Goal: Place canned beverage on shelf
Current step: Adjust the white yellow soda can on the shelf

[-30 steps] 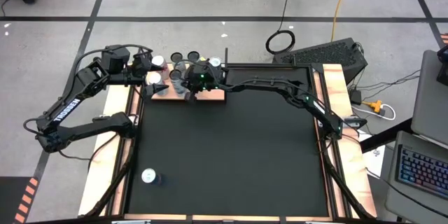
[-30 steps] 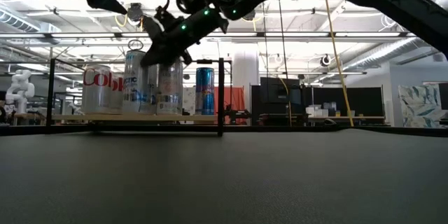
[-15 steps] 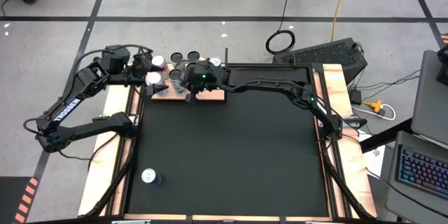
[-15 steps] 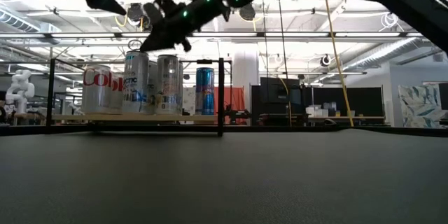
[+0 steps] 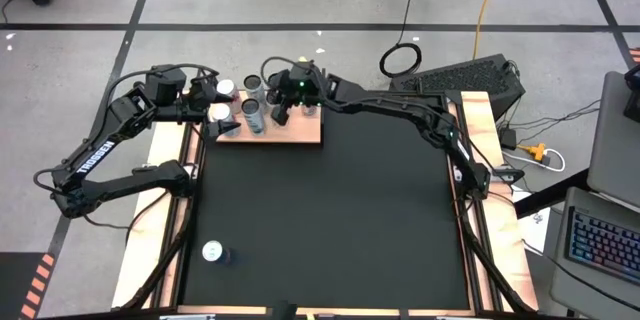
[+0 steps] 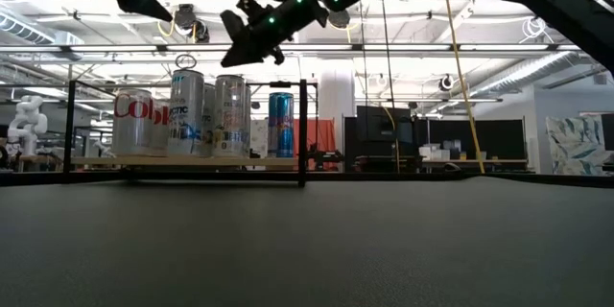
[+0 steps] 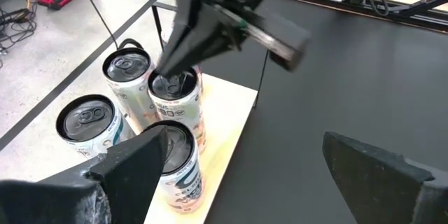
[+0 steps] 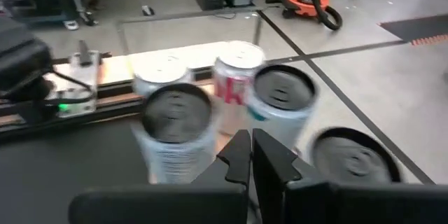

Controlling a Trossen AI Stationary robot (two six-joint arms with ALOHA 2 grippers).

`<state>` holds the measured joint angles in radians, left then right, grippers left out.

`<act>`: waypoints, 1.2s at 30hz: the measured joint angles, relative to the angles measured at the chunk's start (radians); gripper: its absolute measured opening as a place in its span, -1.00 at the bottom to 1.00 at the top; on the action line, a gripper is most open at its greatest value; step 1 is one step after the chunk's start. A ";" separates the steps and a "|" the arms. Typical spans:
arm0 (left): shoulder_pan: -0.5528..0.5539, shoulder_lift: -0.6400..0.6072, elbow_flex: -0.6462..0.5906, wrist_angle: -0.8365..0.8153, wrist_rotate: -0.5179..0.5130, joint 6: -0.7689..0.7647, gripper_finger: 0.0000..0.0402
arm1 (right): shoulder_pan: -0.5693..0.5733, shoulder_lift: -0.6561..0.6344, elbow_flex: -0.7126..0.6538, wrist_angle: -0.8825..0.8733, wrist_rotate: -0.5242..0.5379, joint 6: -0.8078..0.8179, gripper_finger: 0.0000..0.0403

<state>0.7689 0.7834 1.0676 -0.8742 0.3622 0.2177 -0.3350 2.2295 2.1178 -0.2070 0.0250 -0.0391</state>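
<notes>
Your shelf (image 5: 290,132) sits at the far left edge of the counter (image 5: 330,220), with several cans (image 6: 230,115) standing upright on it in a tight cluster. One more can (image 5: 212,252) stands near the counter's near left corner, well apart from the shelf. Lift the right claw (image 6: 235,50) straight up so it clips no can tops. It hangs just above them, pinched closed, empty. The left claw (image 5: 226,120) waits beside the shelf, spread wide, holding nothing.
</notes>
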 joint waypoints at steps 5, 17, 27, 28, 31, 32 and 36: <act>0.000 0.000 0.000 0.000 0.000 0.000 0.90 | -0.028 0.000 0.000 -0.013 -0.043 0.035 -1.00; 0.000 0.000 0.000 0.001 0.000 0.000 0.90 | -0.032 0.016 0.000 -0.076 -0.054 0.060 -1.00; 0.000 0.000 0.000 0.002 0.000 0.000 0.90 | -0.015 0.016 0.002 -0.113 -0.052 0.105 -1.00; 0.000 0.000 0.000 0.001 0.000 0.000 0.90 | -0.011 0.016 0.002 -0.113 -0.052 0.106 -1.00; 0.000 0.000 0.000 0.001 0.000 0.001 0.90 | 0.003 0.014 0.002 -0.116 -0.052 0.106 -1.00; 0.000 0.000 0.000 0.001 0.000 0.000 0.90 | 0.008 0.013 0.002 -0.118 -0.052 0.106 -1.00; 0.000 0.000 0.000 0.001 0.000 0.000 0.90 | 0.022 0.010 0.002 -0.123 -0.051 0.107 -1.00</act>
<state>0.7685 0.7830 1.0676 -0.8730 0.3622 0.2180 -0.3127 2.2396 2.1197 -0.3303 -0.0264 0.0676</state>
